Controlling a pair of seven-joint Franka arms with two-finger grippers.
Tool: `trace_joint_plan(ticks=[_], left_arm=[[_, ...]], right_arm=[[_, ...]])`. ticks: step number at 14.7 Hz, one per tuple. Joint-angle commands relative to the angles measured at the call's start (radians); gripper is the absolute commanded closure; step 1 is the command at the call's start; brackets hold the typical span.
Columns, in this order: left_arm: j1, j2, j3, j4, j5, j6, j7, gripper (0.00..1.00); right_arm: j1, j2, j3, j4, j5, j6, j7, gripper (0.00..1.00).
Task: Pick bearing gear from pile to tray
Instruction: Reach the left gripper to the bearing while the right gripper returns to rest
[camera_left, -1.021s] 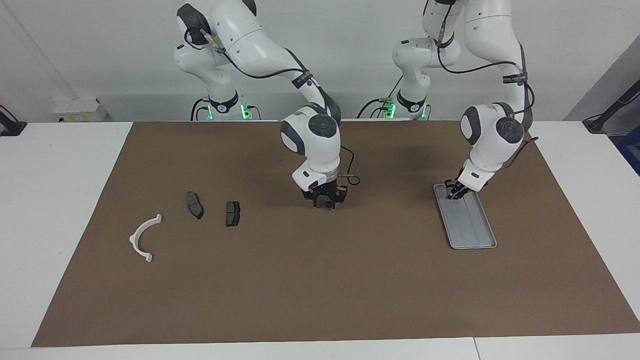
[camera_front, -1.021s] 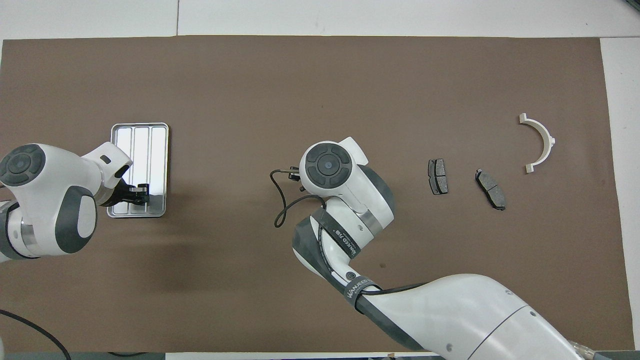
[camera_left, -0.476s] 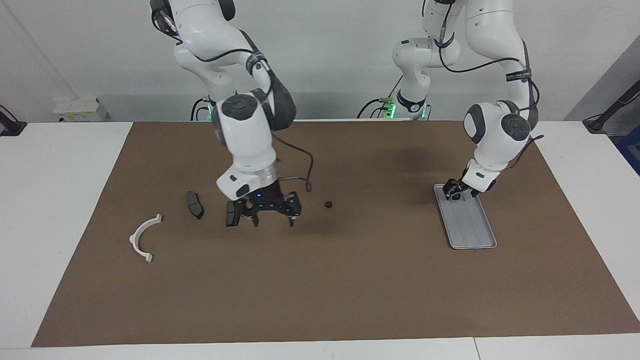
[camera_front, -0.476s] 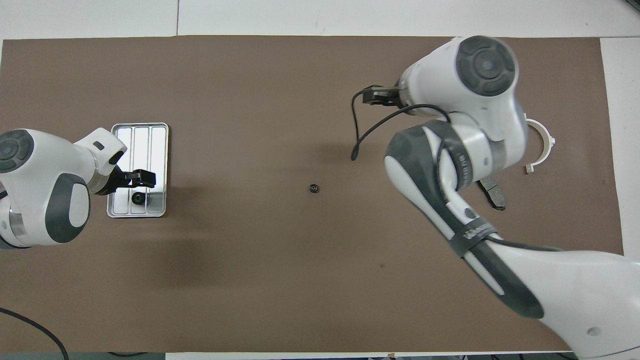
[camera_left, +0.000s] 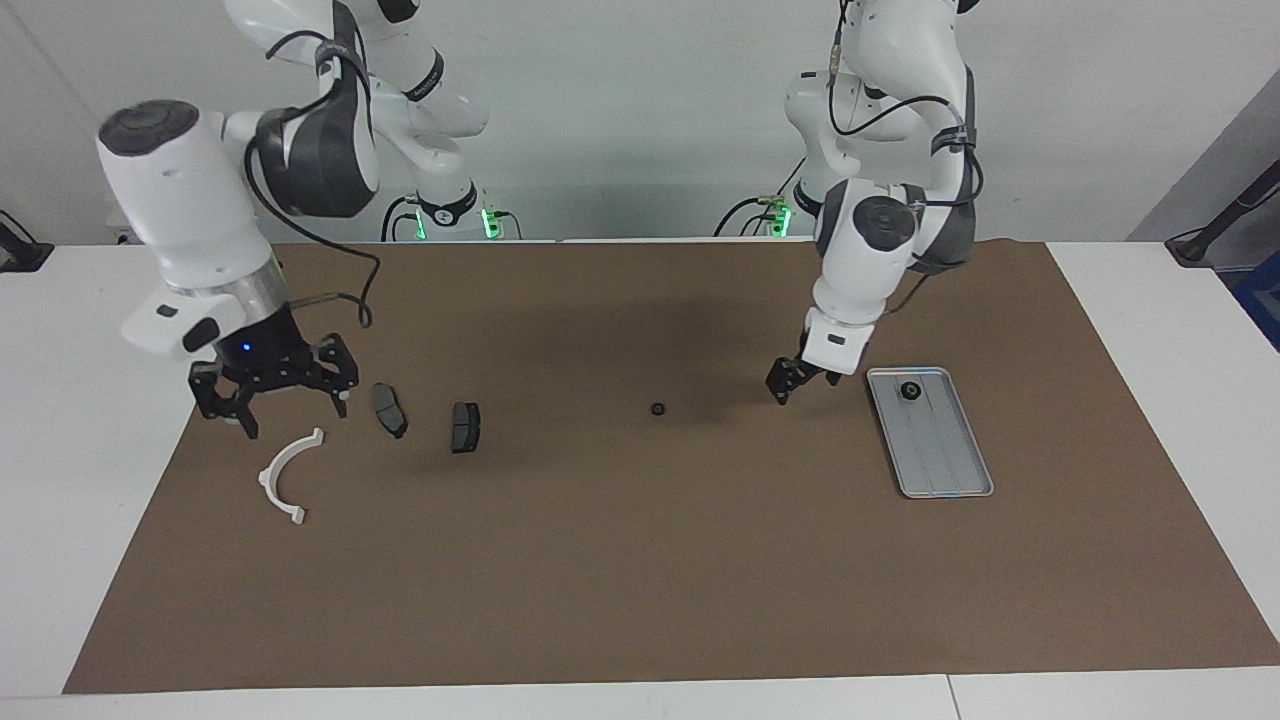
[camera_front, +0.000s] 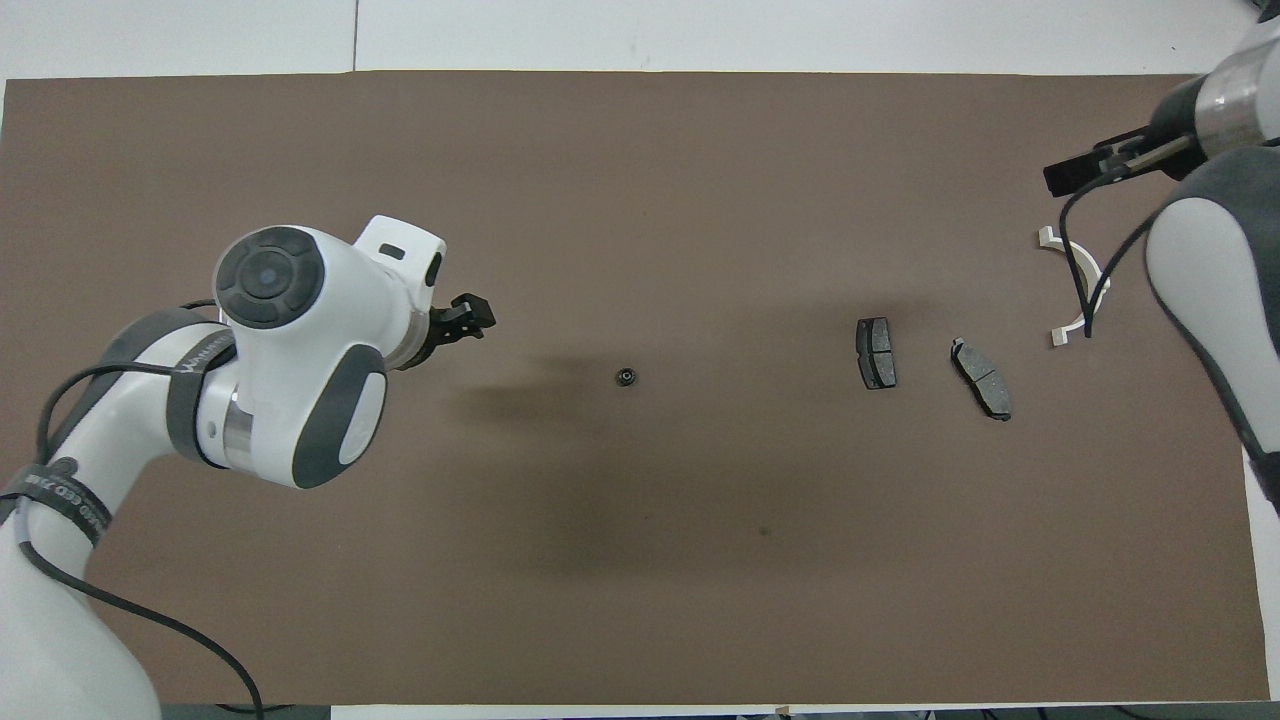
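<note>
A small black bearing gear (camera_left: 909, 391) lies in the silver tray (camera_left: 945, 468), at the tray's end nearer the robots; the tray sits on the brown mat (camera_left: 640, 560) toward the left arm's end. A second black bearing gear (camera_left: 657, 409) rests on the mat near its middle. The left gripper (camera_left: 783, 385) hangs empty over the mat between that gear and the tray, its fingers apart. Toward the right arm's end lie two dark grey pad-shaped plates (camera_left: 389, 409) (camera_left: 465, 427) and, nearest the mat's edge there, a white half-ring bracket (camera_left: 283, 478). The right gripper (camera_left: 277, 400) hovers near the bracket's end farther from the robots, fingers spread wide and empty.
</note>
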Motion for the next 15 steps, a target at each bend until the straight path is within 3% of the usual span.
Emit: trace_joint_plan(ticks=[1, 3, 5, 8, 14, 15], left_arm=[[-0.14, 0.157, 0.022, 0.185, -0.009, -0.055, -0.223, 0.0], [-0.205, 0.267, 0.022, 0.316, -0.008, -0.058, -0.339, 0.0], [-0.239, 0.284, 0.024, 0.297, -0.006, -0.025, -0.357, 0.0], [-0.274, 0.27, 0.027, 0.197, -0.002, 0.027, -0.357, 0.0], [-0.284, 0.318, 0.027, 0.258, -0.006, 0.028, -0.388, 0.02], [-0.284, 0.318, 0.027, 0.255, -0.003, 0.031, -0.397, 0.06]], right_arm=[[-0.016, -0.111, 0.007, 0.0, 0.013, -0.162, 0.084, 0.0], [-0.016, -0.145, 0.0, 0.037, 0.013, -0.277, 0.167, 0.0], [-0.015, -0.193, 0.0, 0.022, 0.011, -0.337, 0.204, 0.0], [-0.016, -0.252, 0.0, -0.099, 0.043, -0.334, 0.22, 0.0], [-0.021, -0.262, -0.003, -0.121, 0.13, -0.333, 0.348, 0.0], [-0.018, -0.262, -0.003, -0.121, 0.13, -0.337, 0.364, 0.0]])
